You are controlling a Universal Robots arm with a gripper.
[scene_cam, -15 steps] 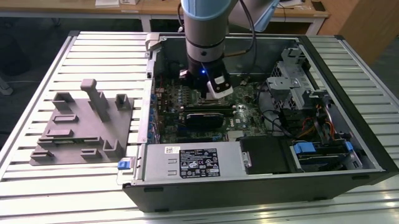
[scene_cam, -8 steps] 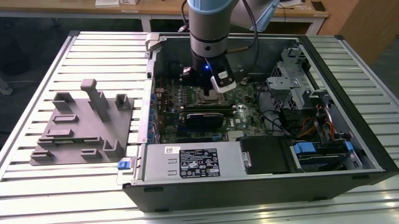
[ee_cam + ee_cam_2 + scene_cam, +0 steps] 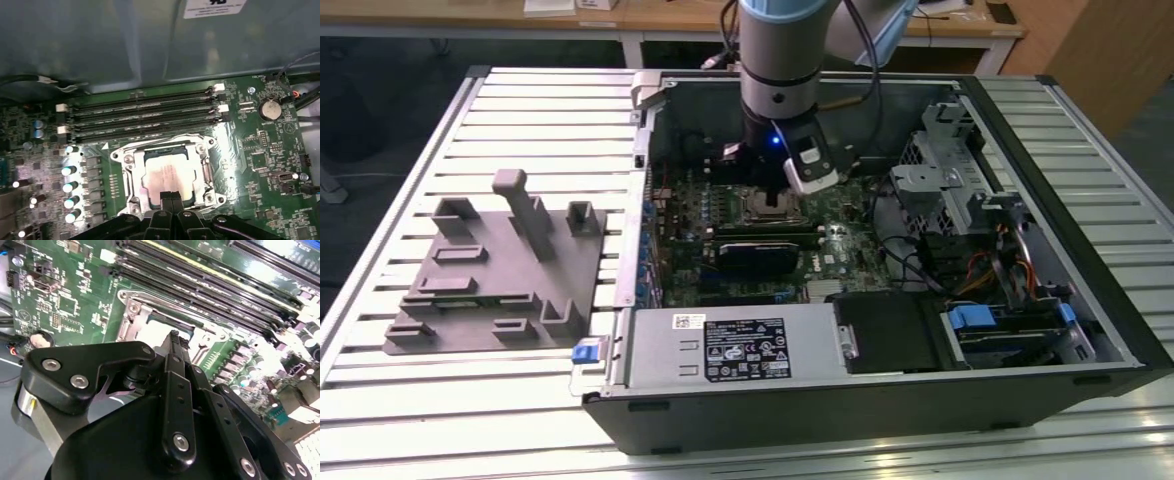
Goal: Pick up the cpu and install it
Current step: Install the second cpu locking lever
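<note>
The cpu [image 3: 167,174], a flat silvery square, lies inside the metal socket frame [image 3: 128,172] on the green motherboard [image 3: 260,160]. In the second wrist view its pale top [image 3: 152,333] shows within the frame [image 3: 134,315]. My gripper [image 3: 170,196] stands right over the chip's edge with its two black fingertips pressed together and nothing between them, and the second wrist view shows the gripper [image 3: 173,336] in the same place. In the exterior view the gripper [image 3: 781,192] hangs inside the open computer case above the socket [image 3: 770,208].
Memory slots [image 3: 145,112] run beside the socket, capacitors [image 3: 70,185] flank it, and a coin battery [image 3: 270,108] sits nearby. In the case stand a power supply [image 3: 734,345] and a drive cage [image 3: 961,190]. A grey fixture block [image 3: 494,270] rests on the slatted table [image 3: 534,110].
</note>
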